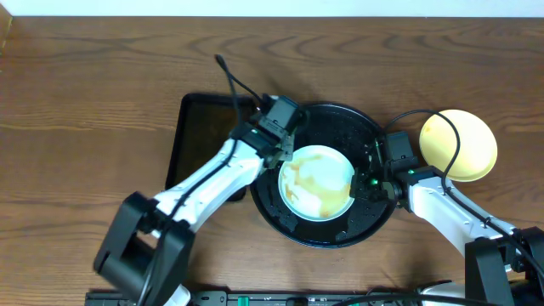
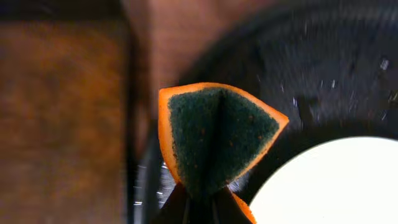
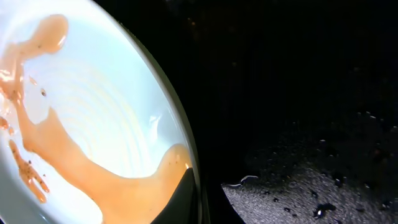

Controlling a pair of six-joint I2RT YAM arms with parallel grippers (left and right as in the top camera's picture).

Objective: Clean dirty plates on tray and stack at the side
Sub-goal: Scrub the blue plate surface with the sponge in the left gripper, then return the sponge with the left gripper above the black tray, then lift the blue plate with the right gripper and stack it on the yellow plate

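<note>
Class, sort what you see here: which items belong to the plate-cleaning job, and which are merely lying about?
Job: sauce-streaked blue plate, held by right gripper; round black tray; yellow plate; sponge in left gripper.
Lying about: rectangular black tray.

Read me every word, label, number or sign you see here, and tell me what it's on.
No readable text in any view.
The mint-blue plate, yellow plate, black tray and sponge are unmarked.
Any marking on the equipment at the overhead view's bottom edge is too small to read.
</note>
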